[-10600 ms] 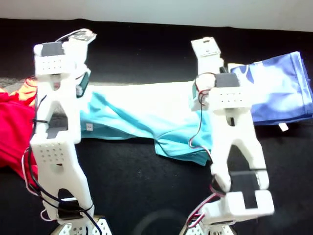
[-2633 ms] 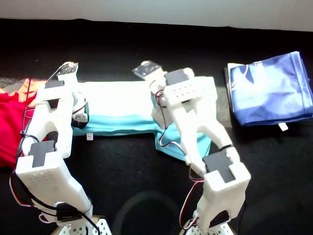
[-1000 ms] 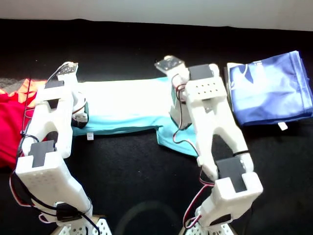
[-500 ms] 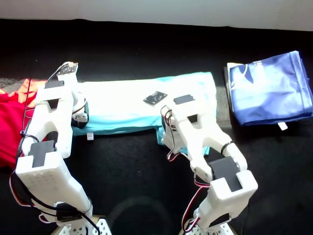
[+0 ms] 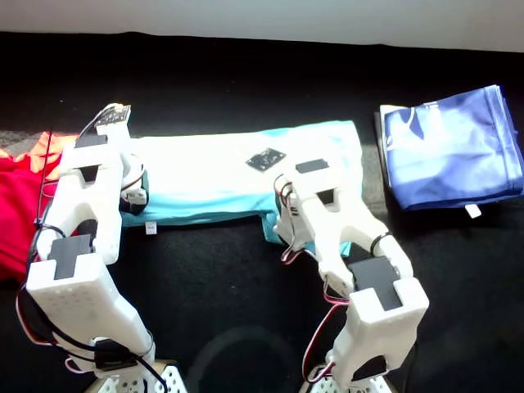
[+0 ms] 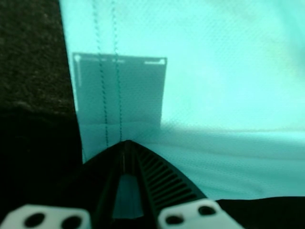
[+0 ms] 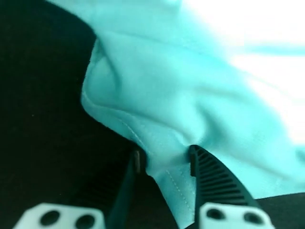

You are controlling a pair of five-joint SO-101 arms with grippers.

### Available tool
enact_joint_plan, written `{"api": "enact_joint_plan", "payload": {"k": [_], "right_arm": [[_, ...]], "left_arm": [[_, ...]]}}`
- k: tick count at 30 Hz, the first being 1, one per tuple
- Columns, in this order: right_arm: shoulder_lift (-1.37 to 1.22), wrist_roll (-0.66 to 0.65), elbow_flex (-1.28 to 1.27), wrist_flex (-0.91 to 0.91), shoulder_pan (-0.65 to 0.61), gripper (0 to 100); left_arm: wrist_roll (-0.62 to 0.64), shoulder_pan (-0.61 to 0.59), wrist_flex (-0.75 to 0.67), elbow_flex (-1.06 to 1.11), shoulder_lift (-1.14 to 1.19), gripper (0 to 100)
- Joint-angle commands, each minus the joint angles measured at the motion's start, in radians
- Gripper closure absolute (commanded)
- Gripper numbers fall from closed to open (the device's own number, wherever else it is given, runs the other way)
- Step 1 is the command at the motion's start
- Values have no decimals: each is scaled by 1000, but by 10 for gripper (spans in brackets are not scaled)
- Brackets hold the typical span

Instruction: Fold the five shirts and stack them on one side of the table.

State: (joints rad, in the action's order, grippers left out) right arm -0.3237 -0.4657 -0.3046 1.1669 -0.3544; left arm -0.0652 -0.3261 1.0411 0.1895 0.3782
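Observation:
A turquoise shirt (image 5: 205, 176) lies spread in a long band across the middle of the black table (image 5: 213, 82). My left gripper (image 5: 136, 195) sits at its left end, shut on the hem (image 6: 126, 145) beside a square shadow. A loose flap (image 5: 274, 225) of the shirt hangs toward the near side. My right gripper (image 5: 285, 232) is low over that flap; in the right wrist view it (image 7: 167, 160) is open, with the flap's stitched edge (image 7: 171, 143) lying between the two fingers.
A folded blue shirt (image 5: 450, 151) lies at the right side of the table. A crumpled red shirt (image 5: 20, 205) with an orange one (image 5: 41, 147) behind it sits at the left edge. The near black tabletop holds both arm bases.
My right arm pulled back from the shirt's far right corner and dropped onto the near flap. The shirt's right end now lies flat. My left arm moved down and sideways, still holding the hem.

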Motion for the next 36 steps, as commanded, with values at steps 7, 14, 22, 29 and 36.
{"api": "enact_joint_plan", "payload": {"k": [7,14,22,29,36], "right_arm": [[-15,-11,197,205,81,992],[200,-35,232,352,65,992],[389,-127,105,460,67,992],[390,-138,1,265,67,992],[351,-133,88,136,73,992]], "left_arm": [[-6,-5,-35,2,8,991],[-6,-5,-35,2,8,991],[-6,-5,-35,2,8,991],[-6,-5,-35,2,8,991],[-6,-5,-35,2,8,991]]}}
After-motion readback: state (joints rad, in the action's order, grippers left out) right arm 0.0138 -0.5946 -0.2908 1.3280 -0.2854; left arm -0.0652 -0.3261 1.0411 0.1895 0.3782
